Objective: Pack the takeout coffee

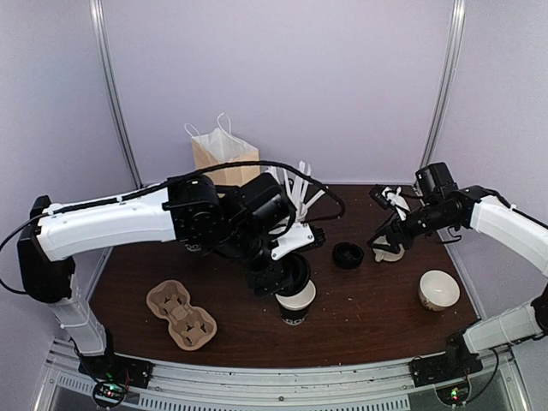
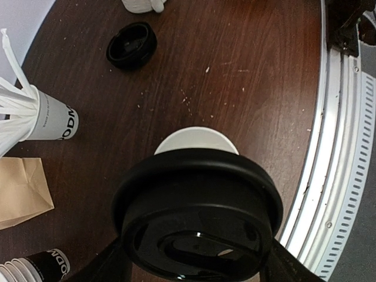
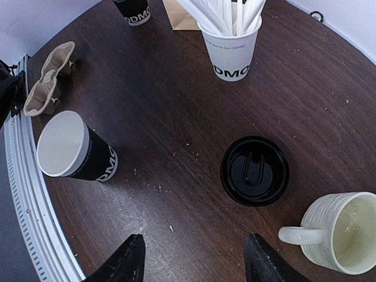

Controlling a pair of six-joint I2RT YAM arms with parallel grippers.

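The takeout coffee cup (image 1: pixel 296 306), black with white lettering, stands open-topped near the table's front middle; its white inside shows in the right wrist view (image 3: pixel 63 144). My left gripper (image 1: pixel 287 276) is shut on a round black lid (image 2: pixel 197 205), held just above the cup, whose white rim (image 2: pixel 197 140) peeks out beyond the lid. A finger shows on each side of the lid. My right gripper (image 1: pixel 387 238) hangs open over the right part of the table, with bare wood between its fingers (image 3: pixel 126 258).
A second black lid (image 3: pixel 254 170) lies flat by a white mug (image 3: pixel 341 232). A cup of white sticks (image 3: pixel 230 41), a paper bag (image 1: pixel 224 154), a stack of cups (image 2: pixel 35 267), a cardboard cup carrier (image 1: pixel 180 312) and a white bowl (image 1: pixel 438 289) also stand here.
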